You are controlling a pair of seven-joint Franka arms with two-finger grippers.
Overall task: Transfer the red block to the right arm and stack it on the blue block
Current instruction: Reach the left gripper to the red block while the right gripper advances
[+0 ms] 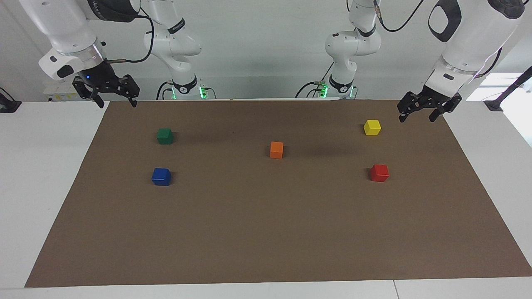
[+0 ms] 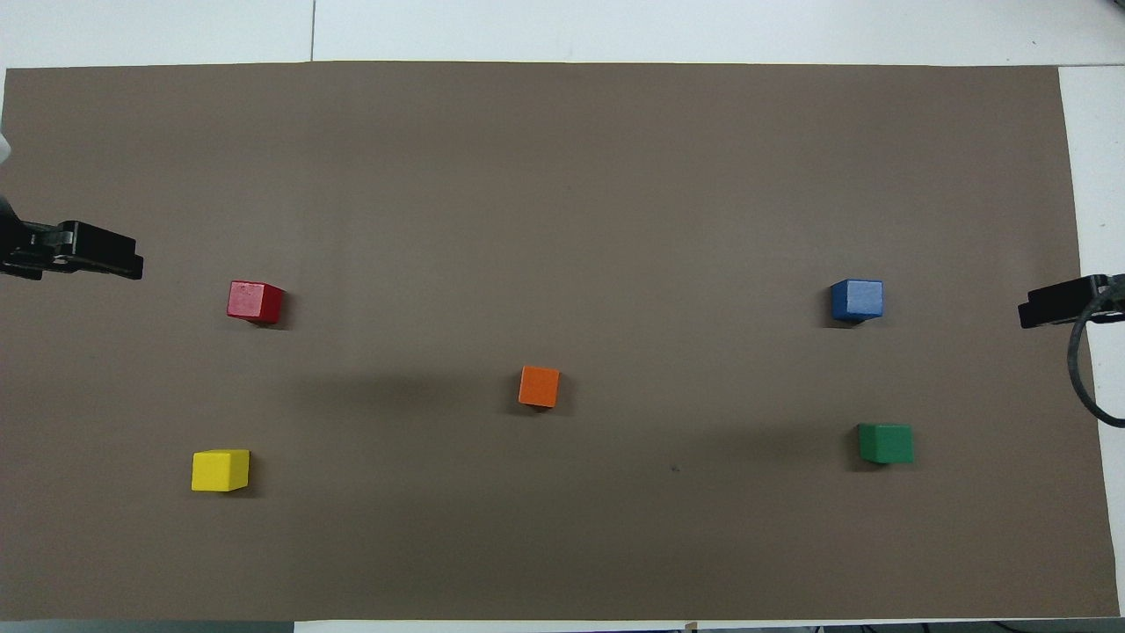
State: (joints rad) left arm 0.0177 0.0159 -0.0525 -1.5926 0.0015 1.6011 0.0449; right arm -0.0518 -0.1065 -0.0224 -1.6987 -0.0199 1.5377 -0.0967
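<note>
Red block (image 1: 379,172) lies untouched toward the left arm's end, nearest the raised, spread, empty left gripper (image 1: 419,113); right gripper (image 1: 115,99) waits, likewise spread.

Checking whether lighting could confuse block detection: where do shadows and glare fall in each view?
Facing view: soft broad arm shadows darken the mat near the orange block; bright window glare at the left arm's end. Overhead view: short shadows hug each block, no glare.
</note>
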